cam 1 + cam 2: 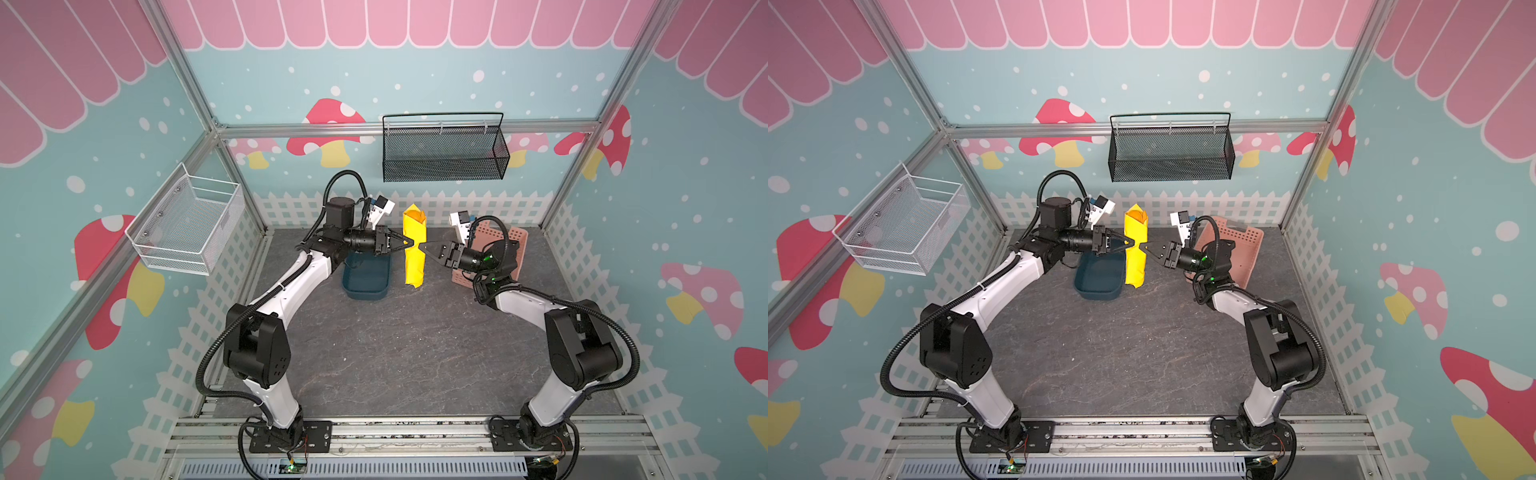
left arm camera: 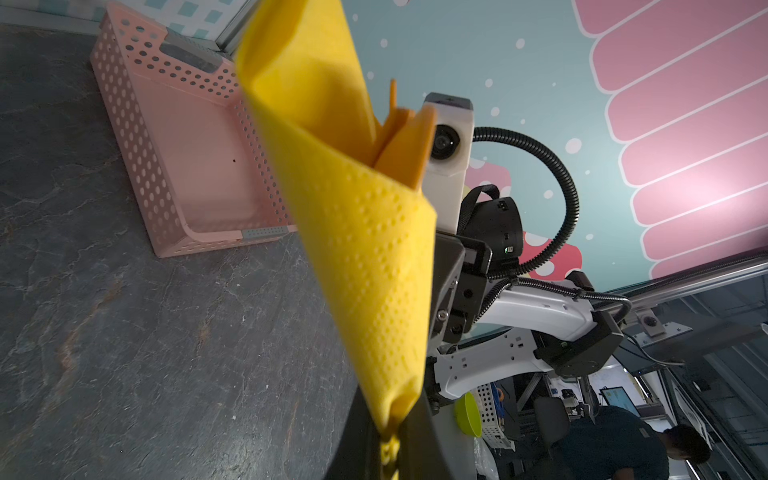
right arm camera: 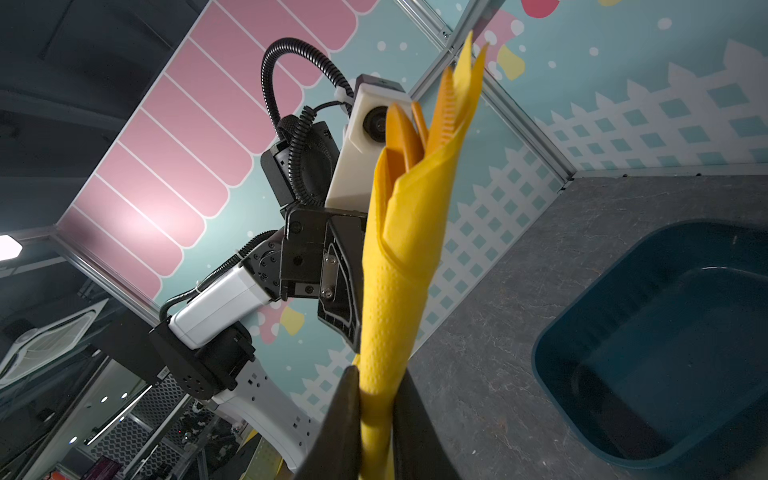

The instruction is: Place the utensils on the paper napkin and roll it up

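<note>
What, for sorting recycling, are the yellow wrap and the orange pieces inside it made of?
Paper napkin: thin matte paper, judging by its embossed dot rows and soft folds. Utensils: probably rigid plastic, smooth with a slight sheen and thin moulded edges.

Dark grey, stone-veined tabletop in both top views, and two things are sitting on it, both toward the far edge. A dark blue tub stands open side up, left of the middle. A pink perforated basket sits near the far right corner, well apart from the tub.
</note>
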Tool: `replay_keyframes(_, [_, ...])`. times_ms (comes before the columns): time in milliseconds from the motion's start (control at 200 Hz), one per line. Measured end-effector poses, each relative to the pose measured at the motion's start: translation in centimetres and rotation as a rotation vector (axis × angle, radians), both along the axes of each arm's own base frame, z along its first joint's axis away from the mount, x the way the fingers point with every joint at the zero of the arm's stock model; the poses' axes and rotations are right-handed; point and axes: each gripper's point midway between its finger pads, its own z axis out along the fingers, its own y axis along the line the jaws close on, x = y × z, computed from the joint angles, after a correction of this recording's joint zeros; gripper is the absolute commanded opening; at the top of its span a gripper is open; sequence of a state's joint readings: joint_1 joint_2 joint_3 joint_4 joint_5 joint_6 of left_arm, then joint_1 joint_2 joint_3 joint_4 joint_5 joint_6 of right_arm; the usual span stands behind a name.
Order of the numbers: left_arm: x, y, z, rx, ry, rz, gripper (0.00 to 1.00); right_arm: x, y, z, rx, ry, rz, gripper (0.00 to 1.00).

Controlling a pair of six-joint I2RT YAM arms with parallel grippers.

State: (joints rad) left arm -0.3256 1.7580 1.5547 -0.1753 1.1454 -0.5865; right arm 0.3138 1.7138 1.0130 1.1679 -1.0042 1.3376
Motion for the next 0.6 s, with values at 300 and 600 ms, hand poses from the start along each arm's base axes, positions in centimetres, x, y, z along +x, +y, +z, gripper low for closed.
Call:
replay_keyframes(300, [0.0, 0.1, 0.0, 0.005, -0.005, 0.005, 0.19, 0.0, 0.0, 0.0, -0.001, 0.000, 0.002, 0.00])
replay_keyframes(600, [0.7, 2.9, 1.2, 0.019, -0.029, 0.098, 0.27, 1.6, -1.8, -0.8, -0.027, 0.007, -0.057, 0.00])
